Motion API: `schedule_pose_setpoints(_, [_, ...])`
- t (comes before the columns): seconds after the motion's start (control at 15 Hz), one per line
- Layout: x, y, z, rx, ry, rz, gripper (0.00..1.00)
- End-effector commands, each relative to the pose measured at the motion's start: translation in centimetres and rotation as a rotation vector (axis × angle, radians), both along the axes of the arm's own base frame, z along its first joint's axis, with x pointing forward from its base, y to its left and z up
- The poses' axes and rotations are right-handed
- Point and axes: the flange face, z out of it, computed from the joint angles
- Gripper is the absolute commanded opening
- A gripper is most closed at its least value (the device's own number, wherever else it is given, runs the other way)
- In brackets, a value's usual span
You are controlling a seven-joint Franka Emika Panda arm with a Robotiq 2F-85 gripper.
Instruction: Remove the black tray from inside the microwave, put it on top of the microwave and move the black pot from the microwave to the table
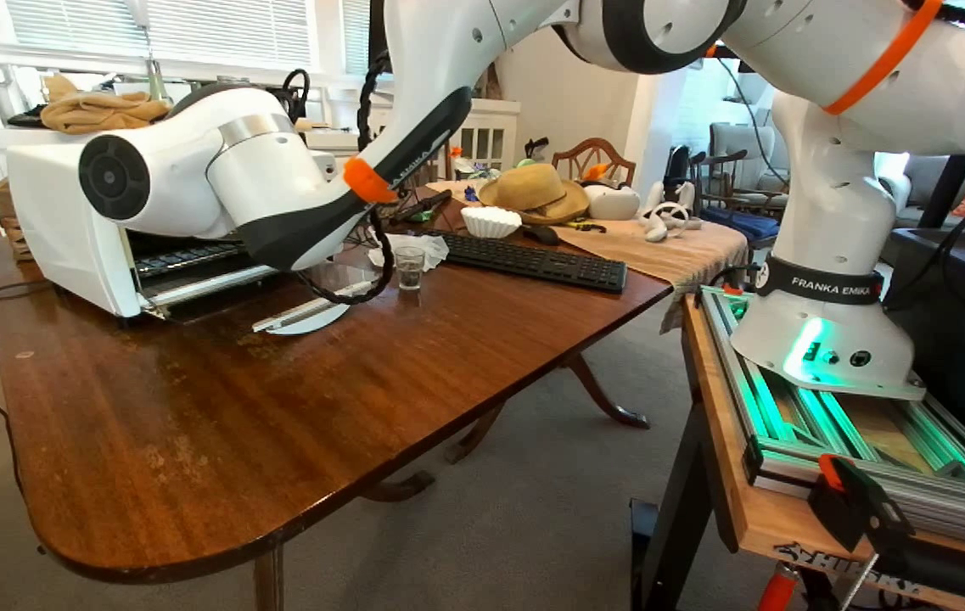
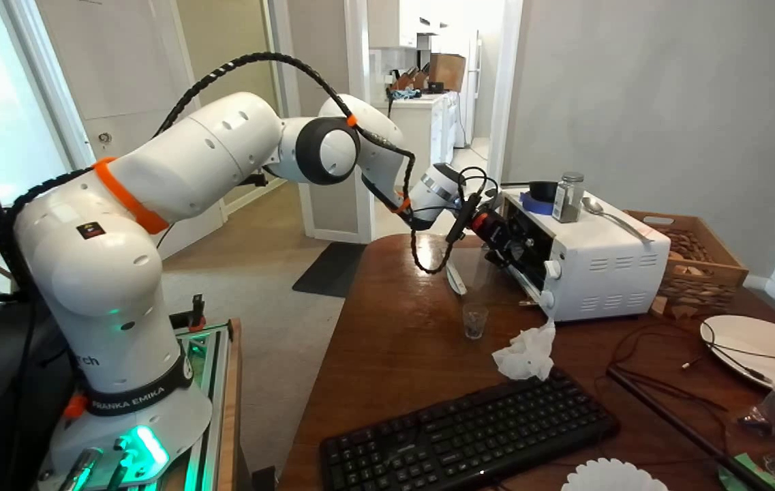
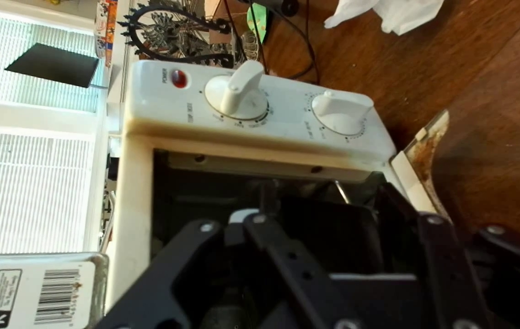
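Shows glossy, scuffed wood on table [image 1: 193, 416] | smooth, painted-looking metal on microwave [image 2: 581, 276] | matt plastic on keyboard [image 2: 469, 436]

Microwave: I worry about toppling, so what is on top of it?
On the microwave, an exterior view shows a glass jar, a spoon, plus a round black item and a blue item, overlapping. Anything directly behind these is covered; the black item's base is hidden.
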Motion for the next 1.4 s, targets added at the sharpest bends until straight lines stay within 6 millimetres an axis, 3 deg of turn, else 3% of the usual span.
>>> schedule_pose_setpoints(0.0, [0.7,0.2,-0.3,-0.022,-0.012,0.008,0.48])
schedule_pose_setpoints(0.07, [0.8,0.3,-0.4,-0.022,-0.011,0.009,0.27])
schedule_pose_setpoints(0.2, [0.8,0.4,-0.5,-0.021,-0.012,0.011,0.23])
schedule_pose_setpoints(0.4, [0.8,0.5,-0.9,-0.020,-0.011,0.009,0.00])
schedule_pose_setpoints(1.33, [-2.5,3.5,-1.0,-0.067,0.050,-0.009,0.03])
